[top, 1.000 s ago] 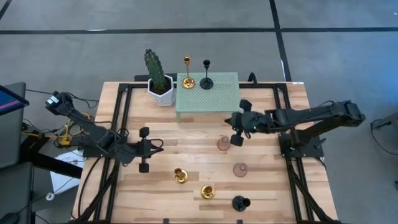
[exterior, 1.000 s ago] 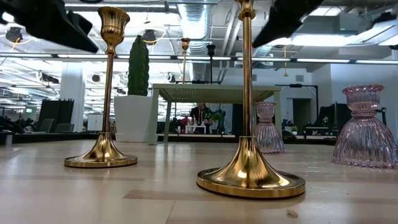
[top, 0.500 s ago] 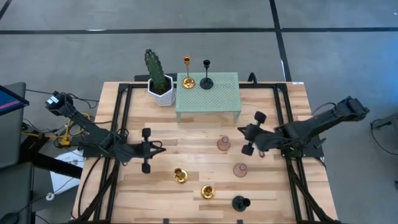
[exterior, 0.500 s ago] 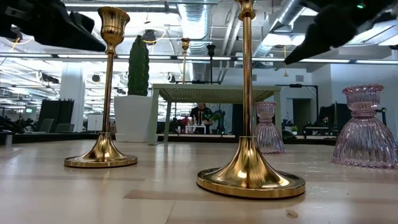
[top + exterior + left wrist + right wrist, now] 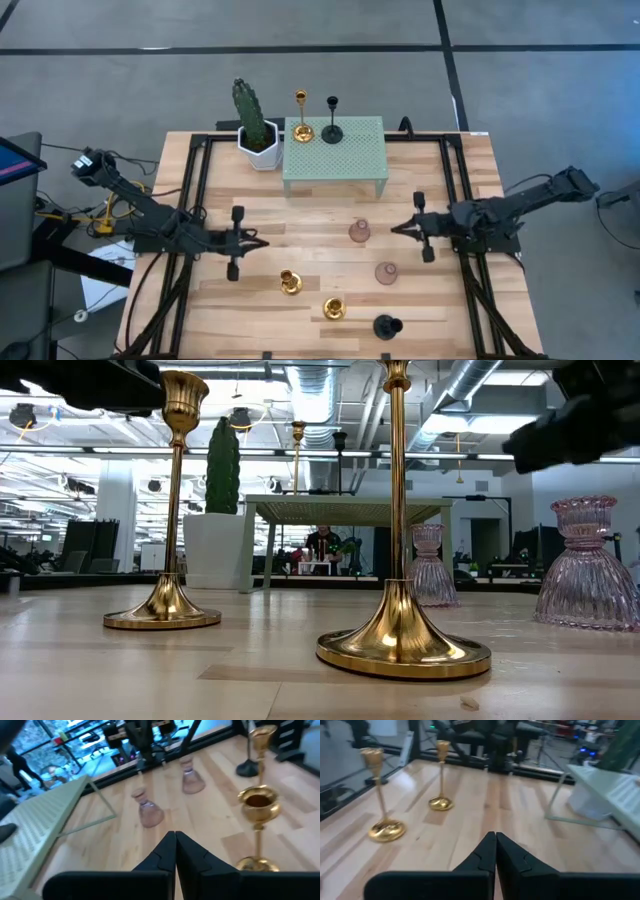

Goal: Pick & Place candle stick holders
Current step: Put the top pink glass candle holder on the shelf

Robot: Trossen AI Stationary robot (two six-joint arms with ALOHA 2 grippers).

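Note:
Two gold holders [image 5: 290,283] [image 5: 334,309], two pink glass holders [image 5: 359,232] [image 5: 386,272] and a black one [image 5: 386,326] stand on their round bases on the wooden table. A third gold holder [image 5: 301,128] and a second black one [image 5: 332,132] stand on the green perforated stand [image 5: 340,155]. My left gripper [image 5: 263,243] is shut and empty, left of the pink holders and above the table. My right gripper [image 5: 393,228] is shut and empty, just right of the far pink holder. The wrist views show both pairs of fingers closed [image 5: 175,840] [image 5: 495,840].
A green cactus in a white pot [image 5: 255,130] stands at the far left of the green stand. Black frame rails [image 5: 190,200] [image 5: 462,200] run along the table's left and right sides. Bare wood lies between the stand and the pink holders.
My right gripper has drawn back from beside the green stand toward the table's right and near edges, turning to point straight left. It now hangs right of the far pink holder. My left gripper has risen a little. No holder has moved.

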